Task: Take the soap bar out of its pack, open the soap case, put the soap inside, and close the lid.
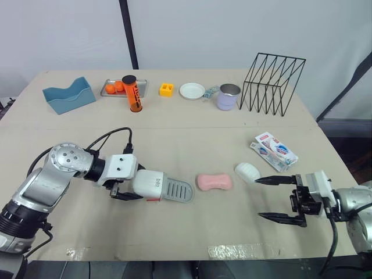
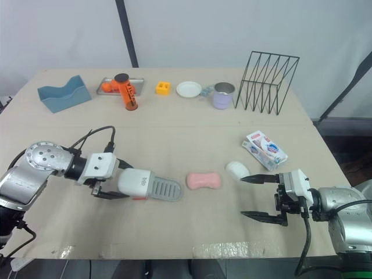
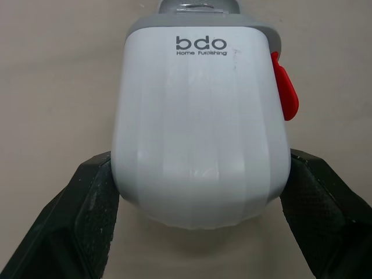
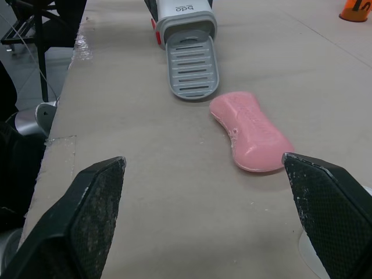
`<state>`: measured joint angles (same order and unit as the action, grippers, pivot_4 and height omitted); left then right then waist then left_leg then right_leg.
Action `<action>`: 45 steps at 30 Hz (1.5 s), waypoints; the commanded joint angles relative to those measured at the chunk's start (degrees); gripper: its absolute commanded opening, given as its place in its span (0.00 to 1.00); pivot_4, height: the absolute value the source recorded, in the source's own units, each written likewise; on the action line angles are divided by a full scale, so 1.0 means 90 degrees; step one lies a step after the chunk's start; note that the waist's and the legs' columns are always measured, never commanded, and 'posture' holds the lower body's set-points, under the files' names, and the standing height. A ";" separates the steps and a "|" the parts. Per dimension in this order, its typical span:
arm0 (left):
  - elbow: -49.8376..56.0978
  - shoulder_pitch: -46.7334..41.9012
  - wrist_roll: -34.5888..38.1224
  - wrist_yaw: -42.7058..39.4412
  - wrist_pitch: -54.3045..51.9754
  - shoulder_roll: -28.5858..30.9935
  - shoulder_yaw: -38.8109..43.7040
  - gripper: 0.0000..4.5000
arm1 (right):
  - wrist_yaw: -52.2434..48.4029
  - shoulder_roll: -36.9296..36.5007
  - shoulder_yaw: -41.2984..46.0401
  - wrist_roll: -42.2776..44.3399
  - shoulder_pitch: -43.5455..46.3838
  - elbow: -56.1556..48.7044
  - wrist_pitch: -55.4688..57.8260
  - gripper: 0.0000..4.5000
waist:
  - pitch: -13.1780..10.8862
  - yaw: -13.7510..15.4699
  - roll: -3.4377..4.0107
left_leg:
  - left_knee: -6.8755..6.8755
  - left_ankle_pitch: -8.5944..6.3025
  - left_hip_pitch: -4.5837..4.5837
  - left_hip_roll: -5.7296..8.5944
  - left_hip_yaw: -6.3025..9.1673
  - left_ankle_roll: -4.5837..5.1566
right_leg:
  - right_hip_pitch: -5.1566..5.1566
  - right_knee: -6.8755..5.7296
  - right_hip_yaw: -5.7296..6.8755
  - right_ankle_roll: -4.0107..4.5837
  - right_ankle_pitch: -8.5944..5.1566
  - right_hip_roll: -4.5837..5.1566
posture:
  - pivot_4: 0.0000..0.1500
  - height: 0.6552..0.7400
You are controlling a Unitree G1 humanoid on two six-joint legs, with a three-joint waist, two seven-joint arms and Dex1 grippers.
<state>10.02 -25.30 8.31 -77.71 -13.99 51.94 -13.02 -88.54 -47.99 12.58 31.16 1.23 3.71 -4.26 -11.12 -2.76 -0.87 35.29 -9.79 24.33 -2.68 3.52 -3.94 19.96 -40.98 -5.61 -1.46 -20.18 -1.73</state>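
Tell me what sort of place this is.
Probably a robot test lab, not a home: a beige tabletop with clear tape along its front edge, a plain white backdrop behind, and unrelated props lined along the far side, such as a blue plastic tray and a lilac mug.

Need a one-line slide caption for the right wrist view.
Open right gripper faces the bare pink soap bar on the table; soap case with grey tray slid out lies beyond.

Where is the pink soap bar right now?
Head views: the soap bar lies bare on the table, near the middle, just right of the grey tray slid out of the soap case, and left of a small white piece.
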 commanded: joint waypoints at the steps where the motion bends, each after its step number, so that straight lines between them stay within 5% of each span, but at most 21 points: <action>1: -0.0158 0.0080 -0.0042 -0.0059 0.0284 0.0227 0.0188 0.79 | -0.0080 -0.0084 0.0054 0.0041 0.0083 -0.0079 -0.0031 0.98 | 0.0000 0.0000 0.0000 | 0.0000 0.0000 0.0000 0.0000 0.0000 0.0000 | 0.0000 0.0000 0.0000 0.0000 0.0000 0.0000 | 1.00 1.00; 33: -0.1727 0.0659 0.0234 -0.0271 0.1928 0.0368 0.0635 0.79 | -0.0129 -0.0186 0.0120 0.0144 0.0129 -0.0091 0.0237 0.98 | 0.0000 0.0000 0.0001 | 0.0001 -0.0002 -0.0001 -0.0002 -0.0003 0.0003 | 0.0000 -0.0002 -0.0001 0.0001 0.0000 0.0002 | 1.00 1.00; 34: -0.1734 0.0653 0.0237 -0.0273 0.1931 0.0366 0.0638 0.95 | -0.0126 -0.0188 0.0121 0.0142 0.0119 -0.0095 0.0237 1.00 | 0.0000 0.0000 0.0001 | 0.0001 -0.0002 -0.0001 -0.0002 -0.0003 0.0003 | 0.0000 -0.0002 -0.0001 0.0001 0.0000 0.0002 | 1.00 1.00; 35: -0.1753 0.0638 0.0238 -0.0274 0.1940 0.0361 0.0643 1.00 | -0.0125 -0.0191 0.0120 0.0138 0.0111 -0.0096 0.0235 1.00 | 0.0000 0.0000 0.0001 | 0.0001 -0.0002 -0.0001 -0.0002 -0.0003 0.0003 | 0.0000 -0.0002 -0.0001 0.0001 0.0000 0.0002 | 1.00 1.00; 45: -0.1960 0.0527 0.0201 -0.0391 0.2173 0.0417 0.0676 1.00 | -0.0121 -0.0219 0.0095 0.0115 0.0094 -0.0069 0.0221 1.00 | 0.0000 0.0000 0.0001 | 0.0001 -0.0002 -0.0001 -0.0002 -0.0003 0.0003 | 0.0001 -0.0001 -0.0001 0.0000 0.0000 0.0001 | 1.00 1.00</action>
<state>-7.36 -19.80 9.94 -80.55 4.17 54.95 -8.51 -88.62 -48.88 11.90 31.29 2.17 4.20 -2.10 -11.13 -2.76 -0.86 35.30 -9.81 24.32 -2.69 3.49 -3.91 19.97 -40.99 -5.62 -1.45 -20.17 -1.71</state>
